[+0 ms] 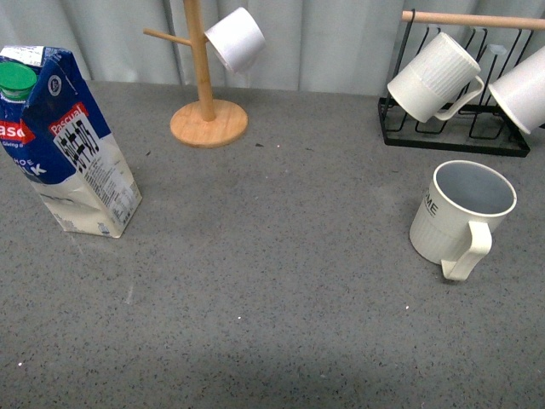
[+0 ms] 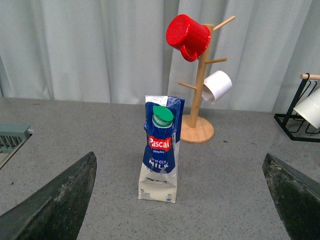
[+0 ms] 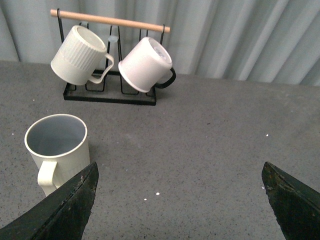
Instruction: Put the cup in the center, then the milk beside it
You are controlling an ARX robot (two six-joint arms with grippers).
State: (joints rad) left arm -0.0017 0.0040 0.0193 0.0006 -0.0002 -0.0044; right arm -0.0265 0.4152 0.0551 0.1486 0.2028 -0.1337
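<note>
Judged from how things lay, no part of the task was done. In the front view the cup stood upright at the right of the frame, just below the black wire rack, with its handle turned toward the lower edge and its dark lettering on the left face. It was well apart from the middle of the grey table. The milk stood at the far left of that frame, leaning slightly, green cap at the upper left corner, and well apart from the cup. Neither arm showed in the front view. In the left wrist view the left gripper had its fingers spread wide at the two lower corners, holding nothing, and the carton stood upright at mid-frame, well beyond them. Behind it stood a wooden mug tree bearing a red cup and a small white cup. In the right wrist view the right gripper was likewise spread wide and empty, with the cup at the lower left, just beside one finger's tip but apparently not touched. Both steps seemed left to do: carry the cup to the centre, then set the milk beside it.
</note>
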